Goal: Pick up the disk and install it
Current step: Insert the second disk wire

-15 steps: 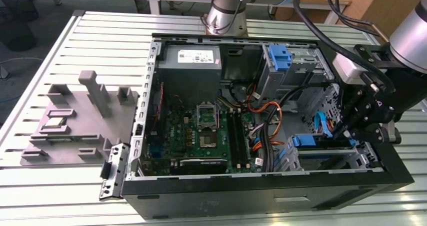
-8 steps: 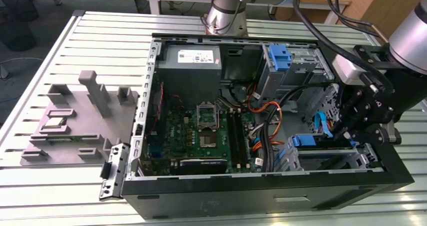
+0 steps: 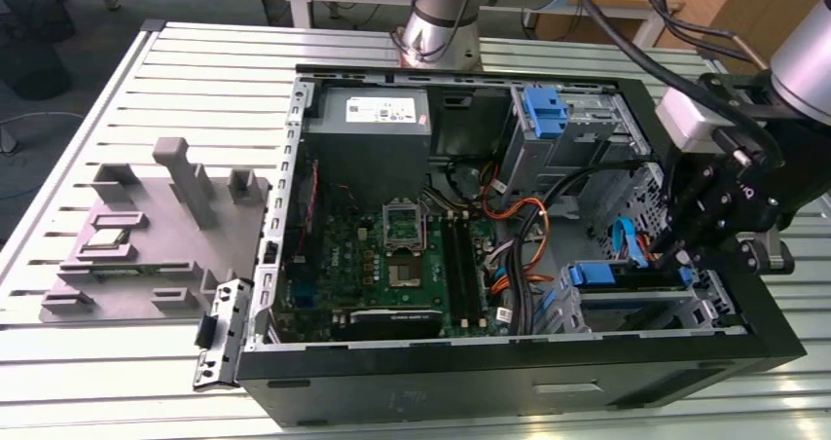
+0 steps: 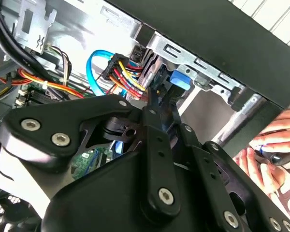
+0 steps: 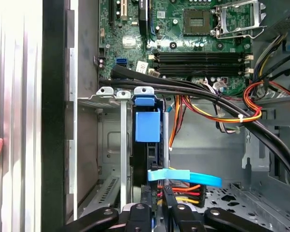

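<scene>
1. Disk (image 5: 147, 128) standing on edge in the metal drive cage (image 5: 111, 145) at a corner of the open computer case (image 3: 520, 382), blue frame uppermost, dark body running down into the slot.
2. Jaws drawn close together at the disk's near edge in both wrist views, seemingly pinching that thin edge. Contact itself partly hidden by the black linkage.
3. Handling, as a judgement: rigid and dense for its size, so no flex under a firm pinch. Smooth metal faces likely slippery. Blue plastic frame softer and grippier, but thin enough to bend or unclip.
4. Best hold, as a judgement: across the 2 flat faces close to an edge, squarely. Away from the connector end, where the blue data cable (image 5: 183, 176) and the red, yellow and orange leads (image 5: 183, 188) crowd in.
5. Fragile inside: no knocks, no twisting against the cage rails.
6. Room tight: cage walls just beside the disk on 1 side, a thick black cable bundle (image 5: 208, 96) crossing above, motherboard (image 5: 203, 48) beyond.
7. Case lying open on a pale slatted metal surface (image 3: 130, 362), with a grey moulded fixture (image 3: 143, 245) on the exterior view's left, well apart from the work.
8. A person's hand (image 4: 270, 154) resting outside the case wall, near the cage corner.
</scene>
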`<state>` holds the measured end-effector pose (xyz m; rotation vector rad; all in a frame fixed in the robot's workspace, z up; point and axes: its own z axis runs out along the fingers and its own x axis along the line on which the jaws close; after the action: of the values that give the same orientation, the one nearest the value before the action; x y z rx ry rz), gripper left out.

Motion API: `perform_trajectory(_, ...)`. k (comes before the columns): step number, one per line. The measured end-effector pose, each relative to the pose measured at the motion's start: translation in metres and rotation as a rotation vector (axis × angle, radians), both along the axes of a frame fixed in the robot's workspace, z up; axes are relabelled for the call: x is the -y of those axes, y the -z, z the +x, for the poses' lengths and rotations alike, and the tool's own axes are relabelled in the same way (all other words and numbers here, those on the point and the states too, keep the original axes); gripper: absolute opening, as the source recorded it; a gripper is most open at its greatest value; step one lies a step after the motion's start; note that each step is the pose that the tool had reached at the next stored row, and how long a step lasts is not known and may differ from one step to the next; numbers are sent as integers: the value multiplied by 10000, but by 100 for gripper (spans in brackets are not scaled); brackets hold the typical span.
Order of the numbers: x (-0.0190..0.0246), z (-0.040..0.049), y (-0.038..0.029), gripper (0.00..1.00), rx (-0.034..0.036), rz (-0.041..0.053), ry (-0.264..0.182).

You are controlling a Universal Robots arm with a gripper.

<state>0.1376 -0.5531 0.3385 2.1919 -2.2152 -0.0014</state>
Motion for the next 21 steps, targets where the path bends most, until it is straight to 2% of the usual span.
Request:
perform_trajectory(7,0,0,-188,24,0,-1,0)
perform_trajectory(11,0,-7,-193,24,0,4,0)
perform_trajectory(16,1,-63,-190,24,3,6,1)
perform_trajectory(21,0,-65,-191,24,3,5,0)
